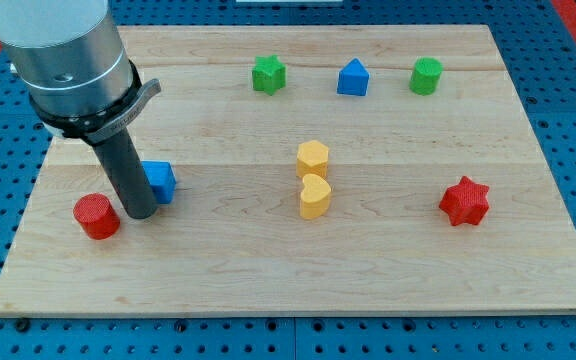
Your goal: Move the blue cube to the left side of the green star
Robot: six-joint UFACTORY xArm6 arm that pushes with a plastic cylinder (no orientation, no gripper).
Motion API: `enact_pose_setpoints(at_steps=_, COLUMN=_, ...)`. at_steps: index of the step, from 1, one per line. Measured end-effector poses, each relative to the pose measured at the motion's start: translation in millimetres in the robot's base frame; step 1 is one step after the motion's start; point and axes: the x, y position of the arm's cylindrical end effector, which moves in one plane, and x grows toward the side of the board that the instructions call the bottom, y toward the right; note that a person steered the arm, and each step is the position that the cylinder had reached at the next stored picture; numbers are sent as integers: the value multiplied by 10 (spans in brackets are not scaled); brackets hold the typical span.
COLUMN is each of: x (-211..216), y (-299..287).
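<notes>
The blue cube (160, 181) sits on the wooden board at the view's left. My tip (139, 215) is down on the board, touching the cube's lower left side. The rod hides part of the cube. The green star (267, 74) lies near the view's top, up and to the right of the cube. A red cylinder (96, 216) lies just left of my tip.
A blue triangular block (353, 78) and a green cylinder (426, 76) lie right of the star along the top. A yellow hexagon (312, 158) and a yellow heart (314, 196) stand in the middle. A red star (464, 201) is at the right. The board's left edge (30, 190) is near.
</notes>
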Motion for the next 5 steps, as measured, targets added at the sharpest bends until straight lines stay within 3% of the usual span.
enact_pose_setpoints(at_steps=5, x=-493, y=230)
